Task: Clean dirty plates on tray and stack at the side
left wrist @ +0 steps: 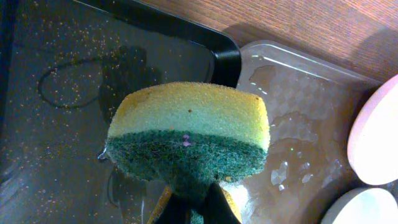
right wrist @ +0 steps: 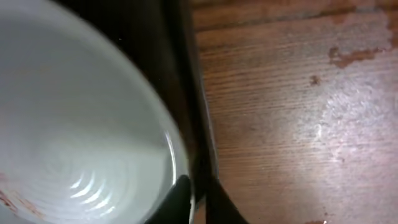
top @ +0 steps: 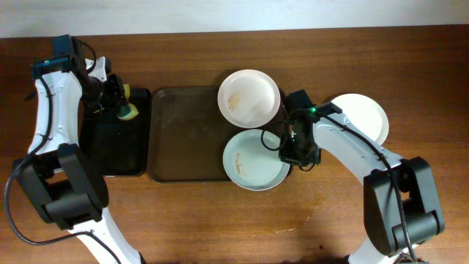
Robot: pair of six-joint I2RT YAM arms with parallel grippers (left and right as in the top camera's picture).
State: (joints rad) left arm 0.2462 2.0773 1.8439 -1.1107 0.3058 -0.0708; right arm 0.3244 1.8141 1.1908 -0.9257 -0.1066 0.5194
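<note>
Your left arm reaches up the table's left side, and the left gripper (top: pixel 123 108) hangs over the black tray (top: pixel 117 158). Its jaws are clamped on 1 sponge (top: pixel 130 111). The left wrist view shows the sponge (left wrist: pixel 189 134) yellow above and green below, pinched from beneath at its green edge.

Your right arm bends in from the right, and the right gripper (top: pixel 289 147) sits at the right rim of the green plate (top: pixel 253 161). The right wrist view shows the jaws nearly closed across that rim, with 1 finger (right wrist: pixel 176 200) inside the plate and 1 outside.

Count: 3 plates (2 white, 1 pale green), 2 trays, 1 sponge.

- **Green plate:** it lies on the near right corner of the brown tray (top: pixel 183 136) and overhangs the edge.
- **First white plate** (top: pixel 249 97): it lies on the far right corner, just beside the green plate.
- **Second white plate** (top: pixel 364 116): it lies on the table (top: pixel 220 227), off the brown tray and behind the right arm.

Only the overhead view shows all 3 plates and both arms. Only the left wrist view shows fine specks scattered over the black tray (left wrist: pixel 74 93). Only the right wrist view shows the grip on the rim close up, with reddish smears at the green plate's (right wrist: pixel 81 137) lower left.
</note>
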